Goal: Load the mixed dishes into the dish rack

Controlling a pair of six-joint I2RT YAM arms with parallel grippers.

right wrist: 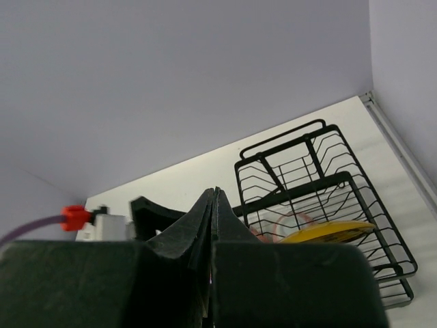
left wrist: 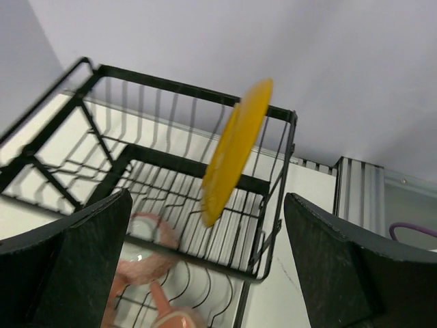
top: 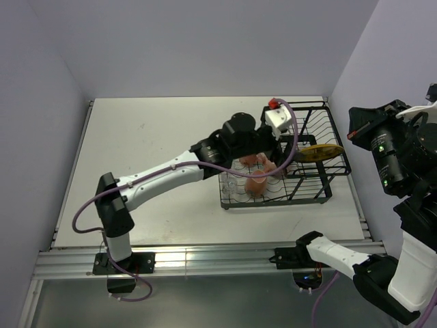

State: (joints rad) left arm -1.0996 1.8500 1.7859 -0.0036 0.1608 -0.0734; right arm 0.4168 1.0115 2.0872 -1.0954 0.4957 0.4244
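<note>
The left arm (top: 171,171) is reaching across the white table (top: 150,205) and is holding its wrist over the black wire dish rack (top: 326,117), which is sitting at the far right part of the table. The left gripper (left wrist: 208,198) is hanging above the rack with its jaws spread wide. Nothing is lying between them, and the two dark fingers (left wrist: 89,253) are touching no dish.

The yellow plate (left wrist: 235,150) is standing on its edge inside the rack, near the right side wall. It is leaning to one side, and its lower edge is resting close to the crossbar where the two sections of the rack are meeting. From the top camera it is showing almost edge-on (top: 321,152). In the left wrist view it is looking a little blurred.

Two salmon-pink mugs (top: 258,179) are lying in the lower tray part, close together, nearer to the arms than the plate. One of them is showing its white inside (left wrist: 145,254).

The right gripper (right wrist: 213,198) is staying high at the right side, well apart from the rack, and is pointing sideways, about level. Its jaws are pressed together and are carrying nothing.
</note>
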